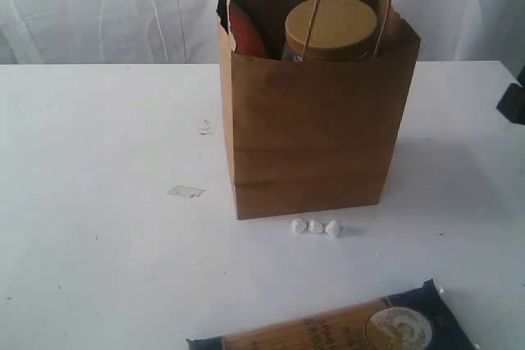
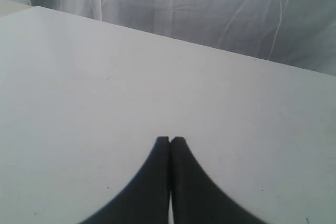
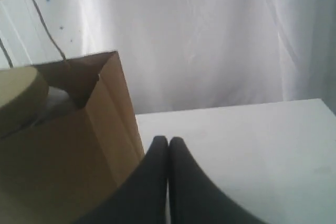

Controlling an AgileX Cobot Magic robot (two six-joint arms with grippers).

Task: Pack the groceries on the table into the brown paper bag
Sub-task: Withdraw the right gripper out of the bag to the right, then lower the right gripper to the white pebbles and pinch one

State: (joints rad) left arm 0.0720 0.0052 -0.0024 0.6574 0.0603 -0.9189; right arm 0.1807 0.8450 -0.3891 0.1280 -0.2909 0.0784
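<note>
The brown paper bag stands upright at the middle of the white table. Inside it I see the clear jar's tan lid and an orange-brown pouch at its left side. A long dark-blue-and-tan packet lies flat at the table's front edge. My left gripper is shut and empty over bare tabletop. Just beside the bag, with the jar lid showing, my right gripper is shut with nothing in it. In the exterior view only a dark bit of the right arm shows at the right edge.
Three small white pebble-like bits lie just in front of the bag. A scrap of clear tape and a small mark sit on the table left of the bag. A white curtain hangs behind the table.
</note>
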